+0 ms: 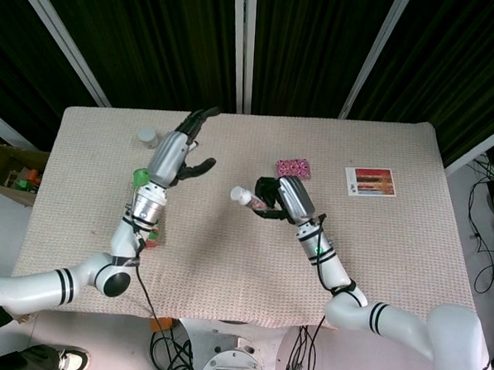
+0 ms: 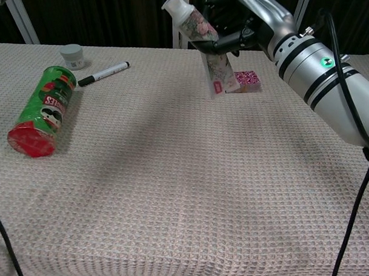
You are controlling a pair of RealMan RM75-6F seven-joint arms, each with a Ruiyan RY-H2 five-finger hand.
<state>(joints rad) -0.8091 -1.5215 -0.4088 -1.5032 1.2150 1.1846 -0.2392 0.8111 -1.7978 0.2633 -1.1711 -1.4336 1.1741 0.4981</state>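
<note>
Your right hand (image 2: 234,27) grips a floral tube (image 2: 203,45) above the table (image 2: 170,192), fingers wrapped round its middle, white cap tilted up toward your left, flat crimped end hanging below the fingers beside the pink box (image 2: 247,79). Your left hand (image 1: 178,152) hovers to the right of the green can (image 2: 43,109), fingers spread, holding nothing, well apart from the tube.

A desk (image 1: 392,267) under a beige waffle-weave cloth stands before dark curtains (image 1: 320,48) crossed by pale slanted poles (image 1: 62,41). Grey floor (image 1: 5,210) shows at both sides, with what may be a cardboard box (image 1: 7,168) at left.
</note>
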